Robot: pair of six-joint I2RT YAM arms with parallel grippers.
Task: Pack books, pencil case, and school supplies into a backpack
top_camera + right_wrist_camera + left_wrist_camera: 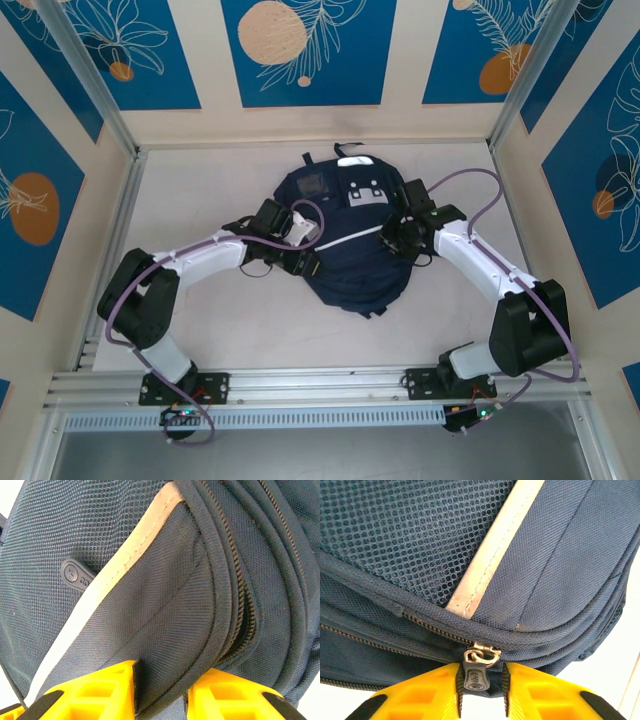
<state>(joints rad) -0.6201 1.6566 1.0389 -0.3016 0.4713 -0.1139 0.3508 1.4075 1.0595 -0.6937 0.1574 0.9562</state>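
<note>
1. The navy backpack (pixel 345 235) is laid flat in the middle of the table (pixel 230 320), between both arms.
2. The left gripper (pixel 481 685) is closed on the dark zipper pull (pixel 475 678). The pull is best drawn along the zipper track (pixel 427 625), not lifted away.
3. The right gripper (pixel 161 687) is clamped on front-pocket fabric (pixel 165 630). Counter-tension should be applied there, so the slider (pixel 481 654) is not jammed.

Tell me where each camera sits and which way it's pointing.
Top external: overhead from the near edge, looking down at the backpack on the table; left arm and right arm show.
Left wrist: beside the backpack, facing its zipper pull; left gripper pinches it.
Right wrist: against the front pocket; right gripper pinches its fabric.
Both wrist views share the white stripe.
</note>
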